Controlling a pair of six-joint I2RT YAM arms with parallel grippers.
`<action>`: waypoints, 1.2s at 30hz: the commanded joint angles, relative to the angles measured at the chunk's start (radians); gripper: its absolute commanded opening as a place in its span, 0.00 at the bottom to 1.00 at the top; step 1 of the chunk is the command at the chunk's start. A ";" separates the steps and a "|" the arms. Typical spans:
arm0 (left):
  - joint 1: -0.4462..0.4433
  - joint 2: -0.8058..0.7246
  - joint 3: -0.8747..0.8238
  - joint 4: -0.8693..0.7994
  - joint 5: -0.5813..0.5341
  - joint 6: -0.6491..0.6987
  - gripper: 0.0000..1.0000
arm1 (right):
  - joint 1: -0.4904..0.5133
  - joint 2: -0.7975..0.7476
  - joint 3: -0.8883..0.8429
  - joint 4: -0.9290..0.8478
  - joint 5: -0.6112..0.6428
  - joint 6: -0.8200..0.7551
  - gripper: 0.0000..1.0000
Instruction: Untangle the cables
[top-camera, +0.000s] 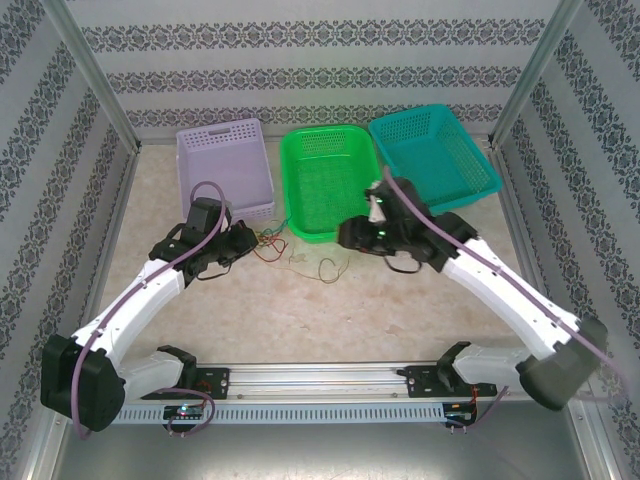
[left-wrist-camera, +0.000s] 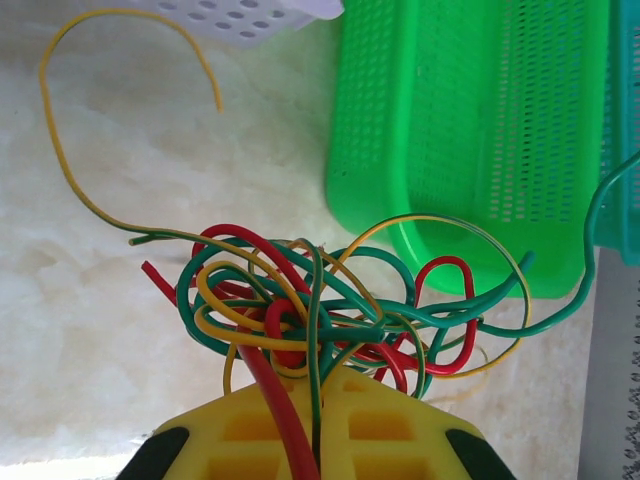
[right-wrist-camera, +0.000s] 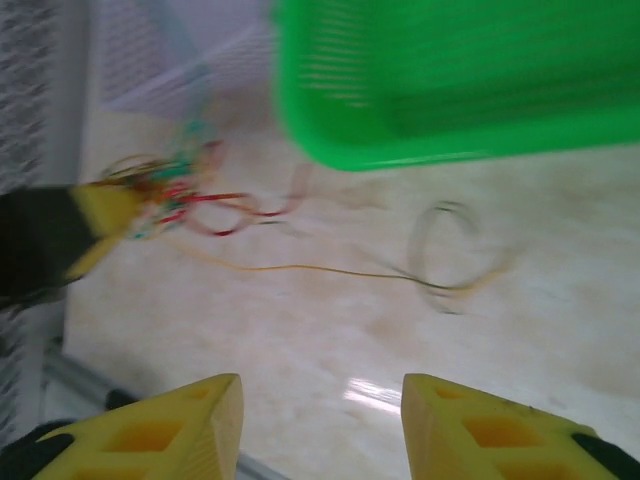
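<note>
Top external view put my left gripper (top-camera: 243, 243) at the left of the table (top-camera: 300, 320), in front of the lavender basket (top-camera: 215, 130). The cables (top-camera: 292, 252) hung in a small bunch just to its right, near the front wall of the green basket (top-camera: 290, 190). My right gripper (top-camera: 352, 235) hung on the far side of that bunch, close to the green basket's near right corner. The teal basket (top-camera: 480, 160) stood rightmost, set at an angle.

Left wrist view showed my left gripper (left-wrist-camera: 318, 440) clenched. Its yellow fingers (left-wrist-camera: 260, 440) met at the bottom of the frame, grasping a red cable (left-wrist-camera: 272, 400) and a dark green cable (left-wrist-camera: 316, 380) that ran out from between them. Straight ahead of the fingertips those two led into the knot of cables (left-wrist-camera: 320, 310), where red, green and yellow loops wound through one another in the air above the table. A yellow cable (left-wrist-camera: 60, 150) arched away from the knot to the left, toward the lavender basket (left-wrist-camera: 250, 15). To the right, loops showed against the green basket (left-wrist-camera: 450, 130).

Right wrist view was blurred. My left gripper (right-wrist-camera: 100, 212) sat at the left edge with the cables (right-wrist-camera: 180, 190) bunched at its tip. From there a thin yellow strand (right-wrist-camera: 300, 268) trailed right across the table to a loose loop below the green basket (right-wrist-camera: 450, 100). My right gripper (right-wrist-camera: 320, 420) was released, its fingers (right-wrist-camera: 190, 425) well apart with bare table between them. The cables lay ahead of it and off to the left, apart from both fingers.
</note>
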 joint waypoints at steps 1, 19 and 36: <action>-0.019 0.010 0.027 0.090 0.022 -0.030 0.00 | 0.082 0.168 0.047 0.195 -0.088 0.188 0.50; -0.052 -0.028 0.036 0.056 0.022 -0.070 0.00 | 0.026 0.481 0.095 0.498 -0.065 0.461 0.00; 0.002 -0.050 0.141 -0.303 -0.159 -0.096 0.09 | -0.076 0.214 -0.090 0.405 -0.083 0.161 0.00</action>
